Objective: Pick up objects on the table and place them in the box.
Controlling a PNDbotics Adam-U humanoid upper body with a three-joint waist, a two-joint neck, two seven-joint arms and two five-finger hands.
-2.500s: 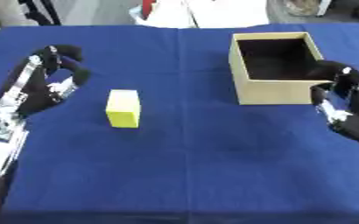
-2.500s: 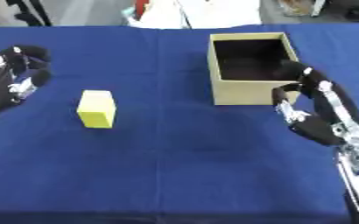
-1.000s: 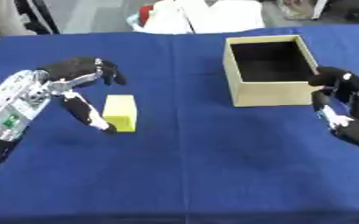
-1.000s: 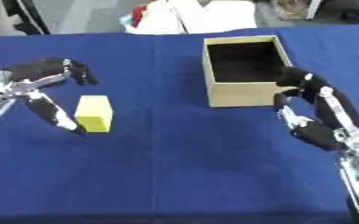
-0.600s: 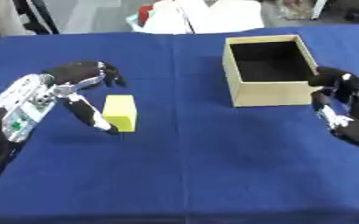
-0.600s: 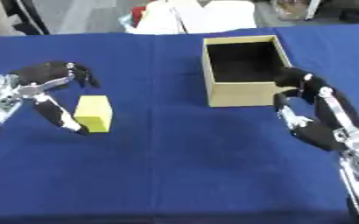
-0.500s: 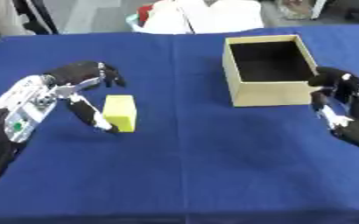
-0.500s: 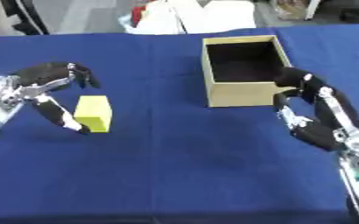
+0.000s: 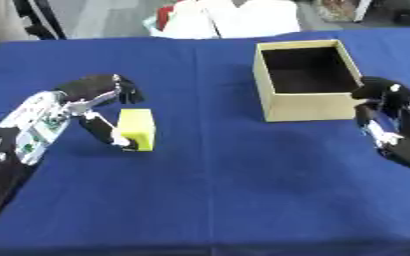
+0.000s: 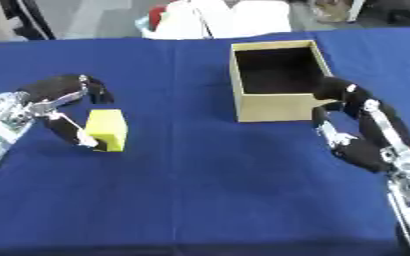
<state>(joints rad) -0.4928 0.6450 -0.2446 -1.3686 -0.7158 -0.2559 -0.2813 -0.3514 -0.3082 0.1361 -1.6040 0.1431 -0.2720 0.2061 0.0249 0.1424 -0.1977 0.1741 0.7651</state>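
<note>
On blue cloth point(image 9: 217, 190): yellow upright block point(image 9: 137, 129), left hand point(image 9: 90, 107) around it.

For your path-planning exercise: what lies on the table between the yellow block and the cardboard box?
Only bare blue tablecloth lies between the yellow block and the cardboard box; both eye views show it.

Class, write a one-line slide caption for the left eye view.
The robot's left hand brackets a yellow block on the blue table; the right hand waits beside the open cardboard box.
</note>
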